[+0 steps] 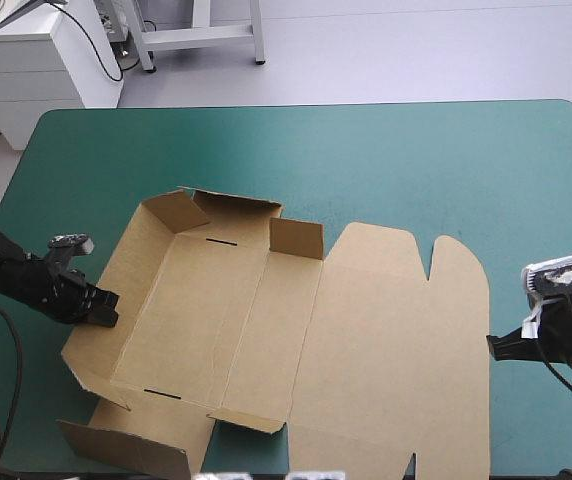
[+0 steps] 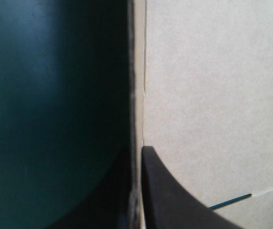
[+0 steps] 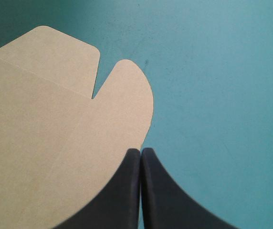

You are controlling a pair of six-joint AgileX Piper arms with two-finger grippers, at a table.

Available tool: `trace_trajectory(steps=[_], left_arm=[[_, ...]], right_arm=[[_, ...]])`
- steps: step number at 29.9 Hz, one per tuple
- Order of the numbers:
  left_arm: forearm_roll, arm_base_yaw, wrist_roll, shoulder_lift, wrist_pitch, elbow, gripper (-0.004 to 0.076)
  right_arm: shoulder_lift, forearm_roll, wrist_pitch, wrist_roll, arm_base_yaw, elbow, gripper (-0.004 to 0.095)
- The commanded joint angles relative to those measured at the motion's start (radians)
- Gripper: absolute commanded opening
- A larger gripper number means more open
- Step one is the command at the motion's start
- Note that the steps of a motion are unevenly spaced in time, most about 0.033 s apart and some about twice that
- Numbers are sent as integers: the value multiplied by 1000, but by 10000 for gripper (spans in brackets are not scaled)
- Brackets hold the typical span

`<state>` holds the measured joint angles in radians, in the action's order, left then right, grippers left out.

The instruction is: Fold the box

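Observation:
The brown box [image 1: 216, 330] lies on the teal-green cover with its left part raised into low walls and corner flaps. Its lid [image 1: 396, 350] lies flat to the right. My left gripper [image 1: 106, 308] is at the box's left wall. In the left wrist view that gripper [image 2: 137, 157] is shut on the box, the wall [image 2: 213, 95] standing edge-on between the black fingers. My right gripper [image 1: 493, 345] hovers well above the lid's right edge. In the right wrist view it [image 3: 140, 151] is shut, its tip above the rim of the lid [image 3: 55, 119], one finger over the board.
Bare teal-green cover [image 1: 416, 160] stretches from the box to the table's far edge and to the right of the lid. A loose flap [image 1: 126, 445] of the box lies at the table's front edge, near the left corner.

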<state>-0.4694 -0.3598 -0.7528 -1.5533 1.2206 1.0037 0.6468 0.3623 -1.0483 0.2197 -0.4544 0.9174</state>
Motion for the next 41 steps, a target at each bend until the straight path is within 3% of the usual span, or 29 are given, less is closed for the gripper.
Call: trace_trajectory(steps=[1,11,20,29,35,41], left_arm=[[-4,4,-2,30,76,20,-8],[19,31,-92,30,61,62,-8],[195,333,-71,28,-7,273,-8],[408,659,-51,26,-217,499,-8],[592,859,-14,26,-382,557,-8],[861,1021,146,24,-528,568,-8]], right_arm=[[3,26,59,-6,4,25,-21],[3,26,59,-6,4,25,-21],[3,26,60,9,4,25,-21],[3,26,60,9,4,25,-21],[3,26,58,9,4,25,-21],[3,26,58,9,4,25,-21]])
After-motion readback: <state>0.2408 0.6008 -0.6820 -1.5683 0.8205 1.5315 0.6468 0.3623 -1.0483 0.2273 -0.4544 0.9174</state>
